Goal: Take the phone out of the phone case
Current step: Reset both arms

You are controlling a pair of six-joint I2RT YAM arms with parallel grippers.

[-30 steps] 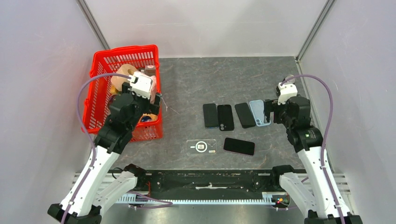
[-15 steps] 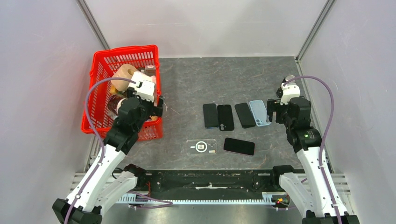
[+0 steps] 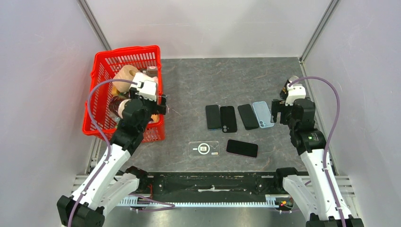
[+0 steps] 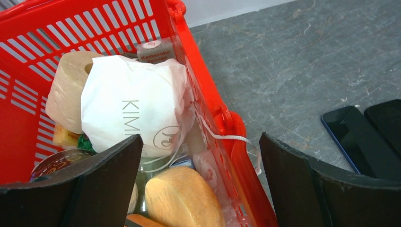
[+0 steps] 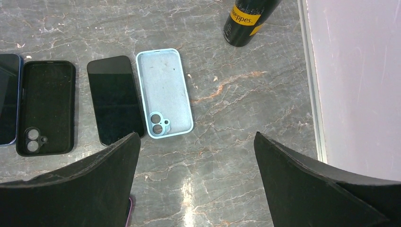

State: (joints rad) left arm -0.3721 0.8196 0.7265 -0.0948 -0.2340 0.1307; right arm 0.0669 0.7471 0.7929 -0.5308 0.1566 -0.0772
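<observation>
Four flat things lie in a row mid-table: a blue-edged phone (image 3: 213, 117), an empty black case (image 3: 229, 118), a bare black phone (image 3: 248, 116) and an empty light blue case (image 3: 263, 114). Nearer the arms lie a clear case (image 3: 204, 148) and a dark phone with a purple rim (image 3: 242, 148); whether that one sits in a case I cannot tell. My right gripper (image 3: 274, 110) hovers open just right of the light blue case (image 5: 164, 92), its jaws (image 5: 196, 137) holding nothing. My left gripper (image 3: 161, 105) is open and empty over the red basket's right rim (image 4: 222, 118).
The red basket (image 3: 101, 75) at the left holds a paper roll (image 4: 66, 90), a white bag (image 4: 127, 101) and other goods. A dark Schweppes can (image 5: 248, 19) stands near the right wall. Grey walls close in both sides.
The left arm has shifted a little right and toward the table's middle, over the basket's right rim. The right gripper has drifted slightly right. No phone or case has moved.
</observation>
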